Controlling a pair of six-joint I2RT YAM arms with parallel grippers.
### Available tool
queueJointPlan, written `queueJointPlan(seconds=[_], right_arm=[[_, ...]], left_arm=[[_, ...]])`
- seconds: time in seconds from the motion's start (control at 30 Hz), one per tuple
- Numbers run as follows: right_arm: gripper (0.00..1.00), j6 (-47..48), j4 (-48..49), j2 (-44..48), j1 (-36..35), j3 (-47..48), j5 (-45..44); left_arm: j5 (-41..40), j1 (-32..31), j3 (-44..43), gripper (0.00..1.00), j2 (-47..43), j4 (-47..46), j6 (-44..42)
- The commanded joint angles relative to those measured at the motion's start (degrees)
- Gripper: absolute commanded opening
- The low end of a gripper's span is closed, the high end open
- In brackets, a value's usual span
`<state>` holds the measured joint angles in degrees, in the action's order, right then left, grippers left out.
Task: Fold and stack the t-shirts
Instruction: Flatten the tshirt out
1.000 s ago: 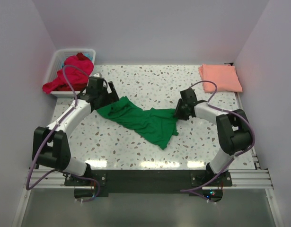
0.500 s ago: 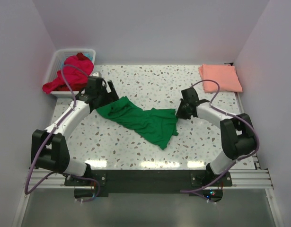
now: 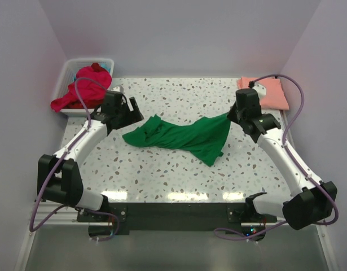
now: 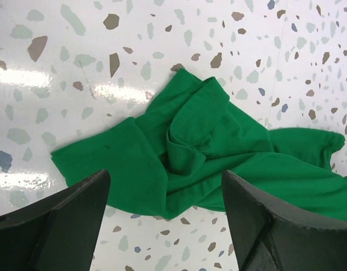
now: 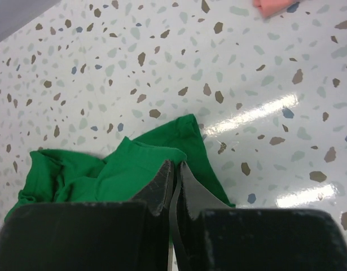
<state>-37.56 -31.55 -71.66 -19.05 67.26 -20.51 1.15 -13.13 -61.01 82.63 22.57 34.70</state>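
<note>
The right gripper [image 5: 174, 169] is pinching shut on a thin edge of the bright green cotton t-shirt [image 3: 181, 135]. I reckon a pull could be slipping it free or dragging it along bunched, since the left gripper [image 3: 130, 114] is hanging wide open above the other end, holding nothing. The shirt is lying twisted and creased across the middle of the speckled surface [image 3: 162, 175].
</note>
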Motion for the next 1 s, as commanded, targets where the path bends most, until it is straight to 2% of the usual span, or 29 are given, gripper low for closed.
queueJointPlan(seconds=[0.0, 0.17, 0.27, 0.6, 0.7, 0.97], right_arm=[[0.00, -0.85, -4.22, 2.75, 0.24, 1.73, -6.91], [0.00, -0.41, -4.40, 2.05, 0.15, 2.17, -5.94], [0.00, -0.67, -3.96, 1.17, 0.24, 1.47, -4.19], [0.00, -1.11, -3.43, 0.99, 0.15, -1.26, -3.04], [0.00, -1.20, -3.34, 1.17, 0.15, -1.61, -3.13], [0.00, -1.11, -3.43, 0.91, 0.24, -1.96, -3.48]], left_arm=[[5.08, 0.47, -1.03, 0.82, 1.92, -4.37, -1.48], [11.76, -0.40, -4.20, 0.71, 7.62, -5.78, -1.48], [12.65, -1.90, -6.39, 0.69, 10.87, -5.43, -1.30], [9.49, -5.51, -10.26, 0.71, 15.80, -3.33, -0.25], [6.86, -6.65, -11.40, 0.68, 17.04, -1.05, -0.33], [6.23, -7.88, -11.93, 0.50, 19.15, 0.02, -0.51]])
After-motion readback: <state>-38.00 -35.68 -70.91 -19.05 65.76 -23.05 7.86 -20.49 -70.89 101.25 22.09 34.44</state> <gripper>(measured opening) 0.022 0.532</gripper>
